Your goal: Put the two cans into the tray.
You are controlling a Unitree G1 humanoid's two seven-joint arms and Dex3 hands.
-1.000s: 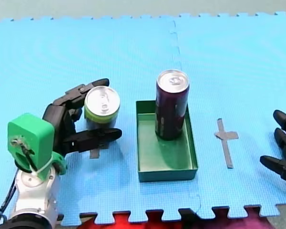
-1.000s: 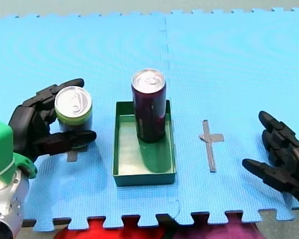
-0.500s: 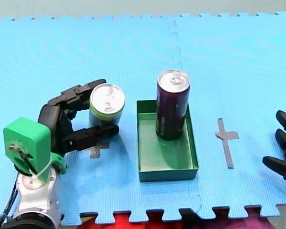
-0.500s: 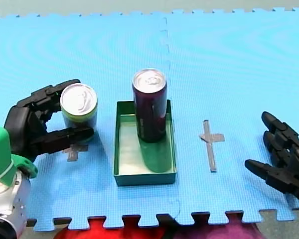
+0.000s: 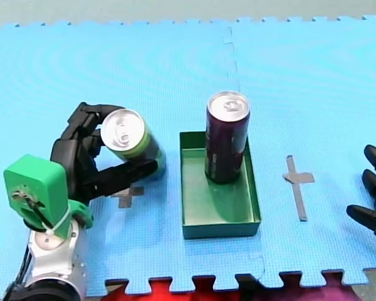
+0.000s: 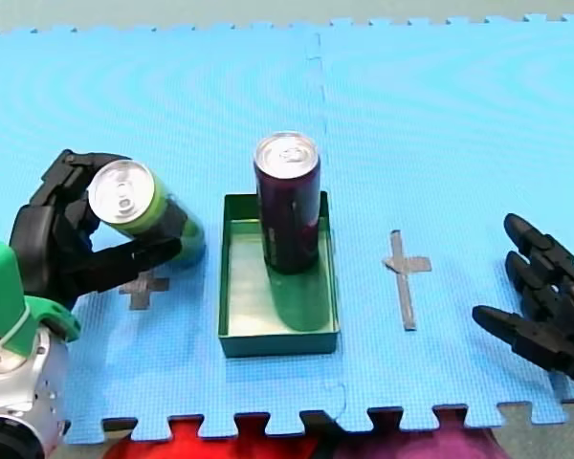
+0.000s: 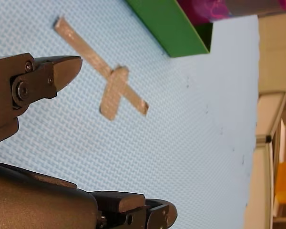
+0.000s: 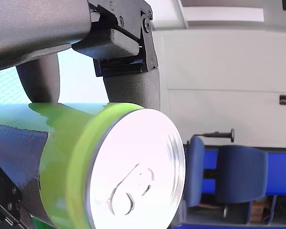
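A green can (image 5: 133,142) is tilted off upright, its silver top leaning away from the tray, with my left hand (image 6: 124,203) shut around it at the left of the mat. In the second wrist view the green can (image 8: 86,167) lies between dark fingers (image 8: 128,81). A tall purple can (image 5: 225,139) stands upright in the far end of the green tray (image 5: 220,229), just right of the green can. My right hand (image 5: 374,202) is at the mat's right edge and holds nothing.
A grey tape cross (image 5: 297,183) lies on the blue foam mat (image 5: 301,81) between tray and right hand; another tape cross (image 5: 128,198) lies beside my left thumb. The mat's jigsaw front edge (image 5: 194,282) is close. The first wrist view has a tape cross (image 7: 105,90) and a tray corner (image 7: 174,28).
The green can has gone from upright to tilted in my left hand, its top swinging left, away from the tray. The right hand barely moved.
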